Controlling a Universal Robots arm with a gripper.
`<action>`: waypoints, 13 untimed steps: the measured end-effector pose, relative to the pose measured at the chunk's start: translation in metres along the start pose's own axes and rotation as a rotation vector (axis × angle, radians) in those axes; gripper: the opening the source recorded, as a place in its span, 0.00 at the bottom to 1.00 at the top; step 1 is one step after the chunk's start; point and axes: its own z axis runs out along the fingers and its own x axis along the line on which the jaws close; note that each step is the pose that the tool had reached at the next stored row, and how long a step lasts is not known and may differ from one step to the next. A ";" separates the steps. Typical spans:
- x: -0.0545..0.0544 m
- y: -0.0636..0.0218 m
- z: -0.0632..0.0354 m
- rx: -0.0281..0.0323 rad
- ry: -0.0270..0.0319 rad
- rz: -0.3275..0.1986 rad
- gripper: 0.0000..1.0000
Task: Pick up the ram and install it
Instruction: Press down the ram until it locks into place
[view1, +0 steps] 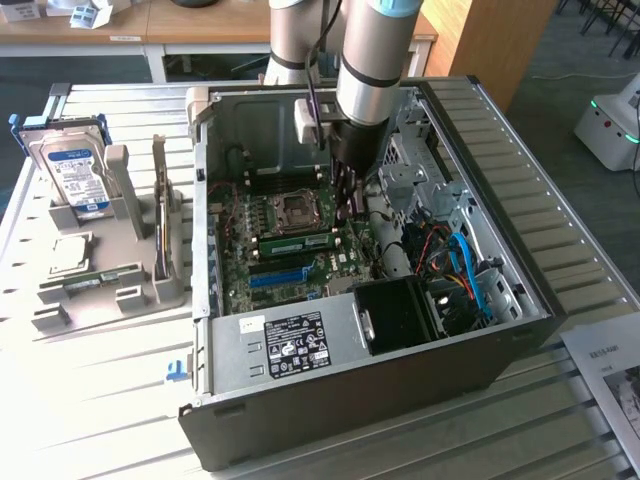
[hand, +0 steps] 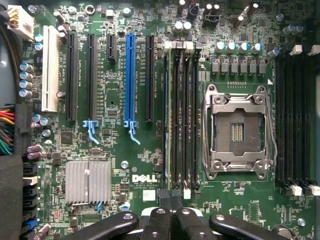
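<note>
Holding my clenched, empty gripper above the slotted ram, I judge seating underway; latching calls for straight, even downward pressure.

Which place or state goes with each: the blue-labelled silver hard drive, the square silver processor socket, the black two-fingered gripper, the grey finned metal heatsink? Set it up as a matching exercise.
Things
1. blue-labelled silver hard drive
2. square silver processor socket
3. black two-fingered gripper
4. grey finned metal heatsink

Places or states
A. shut, close to the ends of the black memory slots
B. standing in the grey holder outside the computer case
C. beside the white DELL lettering
D. empty, between two banks of memory slots

Pairs: 1-B, 2-D, 3-A, 4-C
</note>
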 end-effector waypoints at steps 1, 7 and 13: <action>0.000 0.0000 0.0007 0.0001 -0.0001 0.000 0.10; 0.000 -0.0001 0.0044 0.0002 0.0000 0.000 0.10; 0.000 -0.0002 0.0072 0.0003 0.0000 0.000 0.10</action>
